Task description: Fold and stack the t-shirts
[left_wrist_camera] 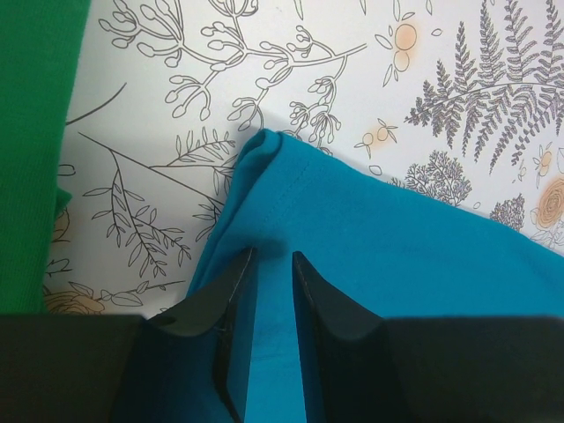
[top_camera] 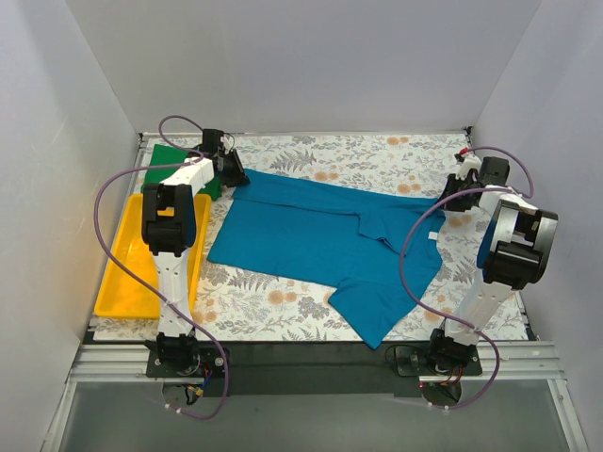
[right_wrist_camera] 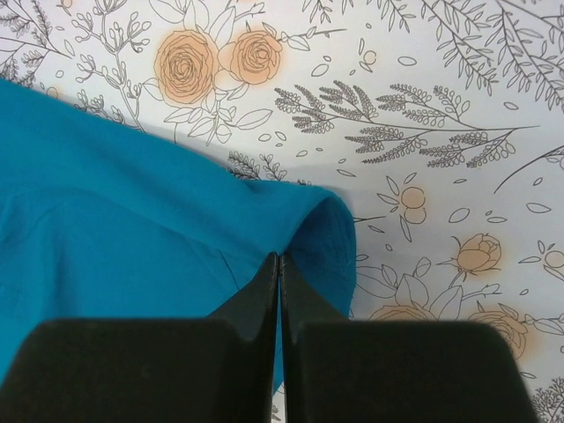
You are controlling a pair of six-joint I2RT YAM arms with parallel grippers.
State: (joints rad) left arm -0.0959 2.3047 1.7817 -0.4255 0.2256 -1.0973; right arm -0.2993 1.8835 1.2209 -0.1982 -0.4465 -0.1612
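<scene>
One green shirt [top_camera: 174,160] looks folded. Our left gripper [left_wrist_camera: 271,257] is partly open over and our right gripper [right_wrist_camera: 278,257] pinches the blue shirt [top_camera: 311,235], still unfolded.

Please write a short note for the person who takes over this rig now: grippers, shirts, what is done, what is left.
Left gripper: narrowly open over a corner of the teal shirt; a grip is not certain.
Right gripper: shut on the teal shirt's other far corner.
Teal shirt lies spread on the table, not folded.
Green shirt sits folded at the far left, by the yellow tray.
Left: fold the teal shirt, then stack both.
</scene>
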